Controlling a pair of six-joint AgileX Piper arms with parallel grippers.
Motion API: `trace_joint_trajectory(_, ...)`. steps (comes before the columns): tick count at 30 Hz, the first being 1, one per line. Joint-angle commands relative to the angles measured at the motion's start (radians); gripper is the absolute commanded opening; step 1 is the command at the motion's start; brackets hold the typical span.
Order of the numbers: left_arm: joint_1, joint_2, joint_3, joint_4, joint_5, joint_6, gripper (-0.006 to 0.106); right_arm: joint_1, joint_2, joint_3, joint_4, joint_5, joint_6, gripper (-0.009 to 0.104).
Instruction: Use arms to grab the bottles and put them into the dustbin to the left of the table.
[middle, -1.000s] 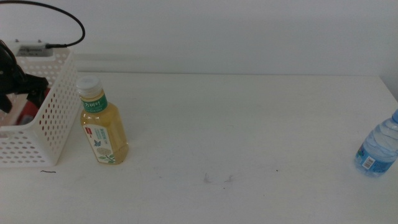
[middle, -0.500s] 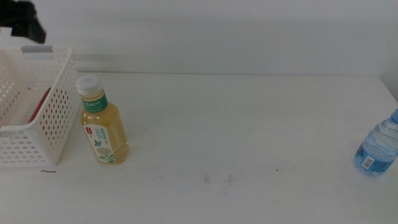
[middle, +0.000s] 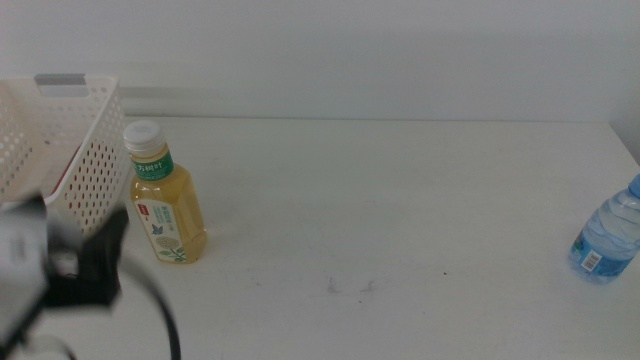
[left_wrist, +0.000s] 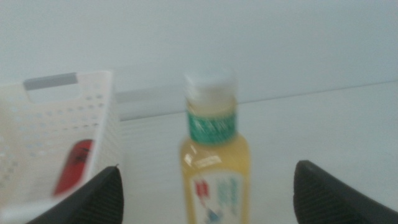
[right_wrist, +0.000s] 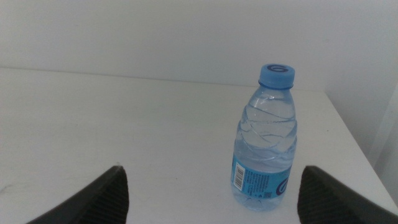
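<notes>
The left hand (left_wrist: 205, 205), above the dustbin (middle: 70, 150) half a second ago, is now spread wide before the yellow bottle (middle: 165, 195), so a grasp seems next. The red can (left_wrist: 73, 167) is seen inside the dustbin, blurred. The water bottle (right_wrist: 266, 140) is framed, untouched, by the spread right hand (right_wrist: 211, 205) on the worktop (middle: 400, 200); it is cut off in the middle view.

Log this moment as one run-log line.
left gripper: open, facing yellow bottle | red can: in basket | right gripper: open, facing water bottle | both bottles upright on table
</notes>
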Motion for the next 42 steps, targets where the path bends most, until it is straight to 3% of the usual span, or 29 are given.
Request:
trace_joint_trajectory(1,-0.093,0.005,0.125,-0.047,-0.308,-0.024,0.094,-0.004,-0.004,0.003,-0.004,-0.009,-0.006,0.088)
trace_joint_trajectory(5,-0.199,0.146,0.167,-0.173,-0.369,-0.003,0.094,-0.004,-0.004,0.003,-0.004,-0.009,-0.006,0.088)
trace_joint_trajectory(12,-0.209,0.542,0.141,-0.191,-0.721,-0.129,0.094,-0.004,-0.004,0.003,-0.004,-0.009,-0.006,0.088)
trace_joint_trajectory(18,-0.209,0.797,0.075,-0.107,-0.841,-0.247,0.094,-0.004,-0.004,0.003,-0.004,-0.009,-0.006,0.088)
trace_joint_trajectory(24,-0.197,0.914,0.023,-0.089,-0.841,-0.253,0.094,-0.004,-0.004,0.003,-0.004,-0.009,-0.006,0.088)
trace_joint_trajectory(31,-0.073,0.960,-0.024,0.084,-0.841,-0.276,0.094,-0.004,-0.004,0.003,-0.004,-0.009,-0.006,0.088)
trace_joint_trajectory(42,0.060,0.960,-0.175,0.255,-0.717,-0.292,0.094,-0.004,-0.004,0.003,-0.004,-0.009,-0.006,0.088)
